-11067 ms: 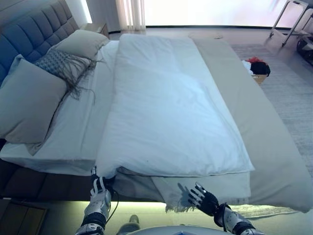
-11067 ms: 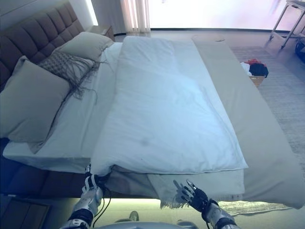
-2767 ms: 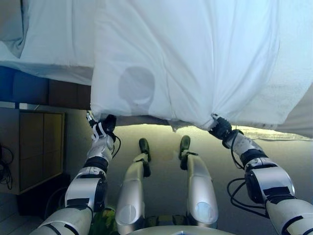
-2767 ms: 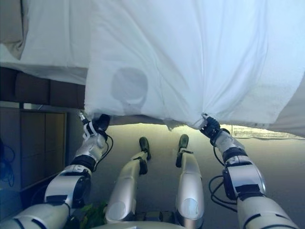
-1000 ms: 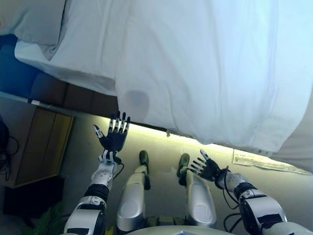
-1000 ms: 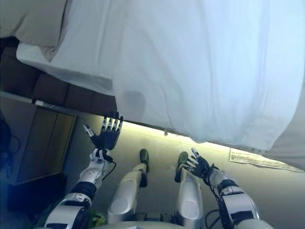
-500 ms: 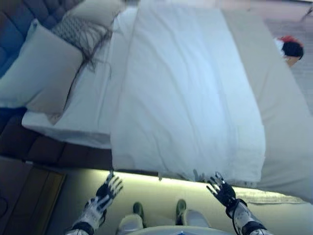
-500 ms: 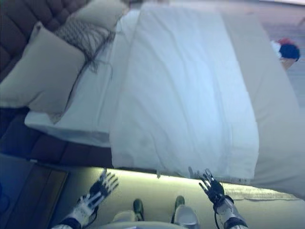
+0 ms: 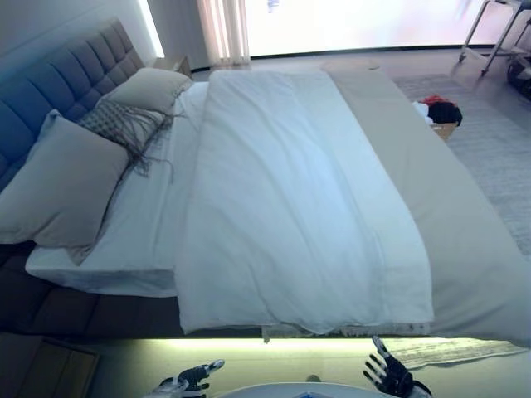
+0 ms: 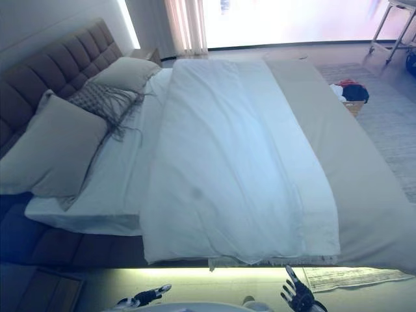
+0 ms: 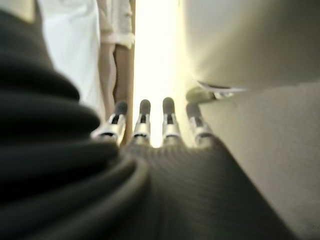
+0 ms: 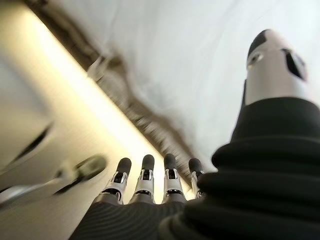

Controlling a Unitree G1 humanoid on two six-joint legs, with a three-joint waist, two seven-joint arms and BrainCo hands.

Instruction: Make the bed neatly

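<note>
Both hands free, nothing held. Left robot hand (image 9: 192, 381) low at 7 o'clock, below the bed's (image 9: 108, 311) near side, fingers (image 11: 141, 120) straight and loose. Right robot hand (image 9: 388, 376) at 5 o'clock, fingers (image 12: 146, 176) spread and straight, just off the lit strip under the frame. White duvet (image 9: 290, 207) lying flat down the middle of the bed, near edge hanging slightly over the side, a few soft creases across it. Beige blanket (image 9: 431, 191) spread along the 3 o'clock side, partly under the duvet. White sheet (image 9: 141, 224) bare at 9 o'clock. Large pillow (image 9: 58, 182) at 9 o'clock against the padded headboard (image 9: 58, 83), fringed cushion (image 9: 120, 124) beside it, second pillow (image 9: 149, 87) at 11 o'clock. Basket of clothes (image 9: 440, 116) on the floor at 2 o'clock, near the bed.
</note>
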